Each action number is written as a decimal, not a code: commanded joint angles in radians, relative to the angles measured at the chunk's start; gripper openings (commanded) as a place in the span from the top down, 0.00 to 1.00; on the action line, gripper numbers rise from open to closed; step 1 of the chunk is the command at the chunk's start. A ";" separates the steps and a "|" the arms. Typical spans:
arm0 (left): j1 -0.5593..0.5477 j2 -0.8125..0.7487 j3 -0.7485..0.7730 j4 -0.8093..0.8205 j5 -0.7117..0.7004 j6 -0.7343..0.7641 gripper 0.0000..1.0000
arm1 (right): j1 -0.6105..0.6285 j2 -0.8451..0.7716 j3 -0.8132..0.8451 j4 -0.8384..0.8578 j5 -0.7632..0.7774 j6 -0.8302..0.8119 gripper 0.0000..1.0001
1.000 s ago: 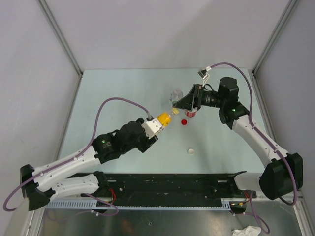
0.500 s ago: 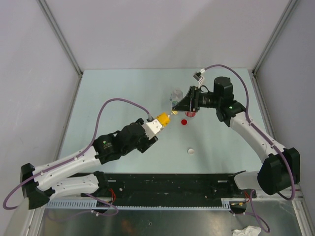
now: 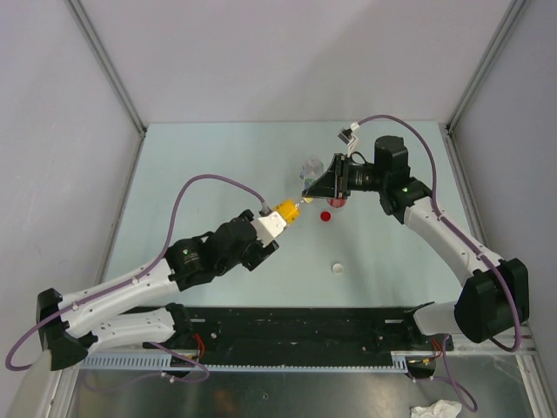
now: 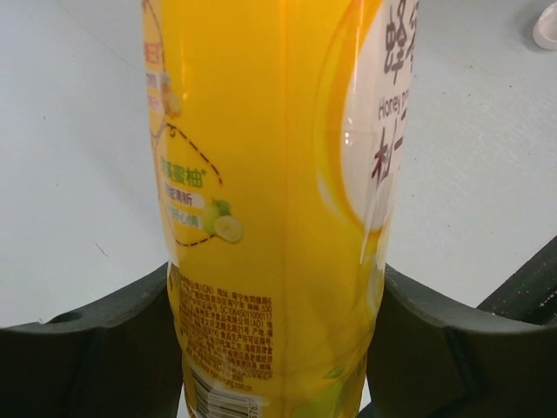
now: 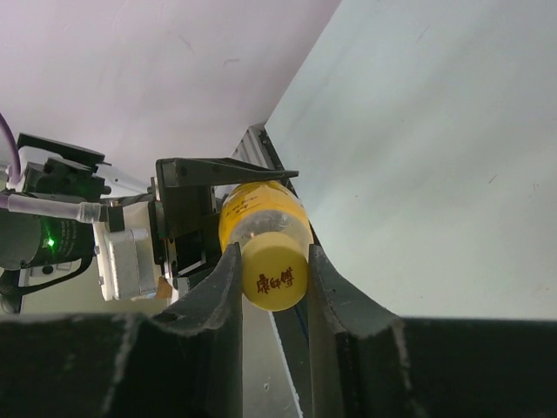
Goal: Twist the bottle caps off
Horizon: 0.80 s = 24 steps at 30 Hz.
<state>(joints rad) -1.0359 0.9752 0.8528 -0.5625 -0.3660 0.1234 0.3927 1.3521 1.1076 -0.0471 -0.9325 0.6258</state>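
Observation:
The orange-yellow bottle (image 3: 286, 210) is held off the table, lying slantwise with its neck toward the upper right. My left gripper (image 3: 275, 221) is shut on its body (image 4: 270, 200), one finger pressed on each side. The yellow cap (image 5: 274, 277) sits on the bottle's neck, and my right gripper (image 5: 271, 266) is shut on it, both fingers touching its sides. In the top view the right gripper (image 3: 306, 198) meets the bottle end-on. A red cap (image 3: 325, 216) and a white cap (image 3: 338, 268) lie loose on the table.
A clear bottle (image 3: 311, 167) stands just behind the right gripper. A red-labelled bottle (image 3: 338, 203) stands half hidden under the right wrist. The white cap (image 4: 546, 26) also shows in the left wrist view's top right corner. Grey walls close in the table on three sides.
The right gripper has slid a little left onto the bottle's neck and its jaws have closed on the yellow cap. The left arm and bottle have stayed put.

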 commanded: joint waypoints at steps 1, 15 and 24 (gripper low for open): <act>-0.006 -0.022 0.012 0.029 -0.013 -0.009 1.00 | 0.008 -0.017 0.046 0.037 -0.041 -0.006 1.00; -0.003 -0.171 -0.014 0.200 0.262 -0.053 1.00 | 0.008 -0.101 0.047 0.118 -0.105 -0.091 1.00; 0.023 -0.203 -0.009 0.279 0.605 -0.041 1.00 | 0.009 -0.197 0.046 0.098 -0.169 -0.246 1.00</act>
<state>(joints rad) -1.0134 0.8089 0.8303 -0.4675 -0.0589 0.0582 0.3935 1.2015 1.1210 0.0349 -1.0531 0.4892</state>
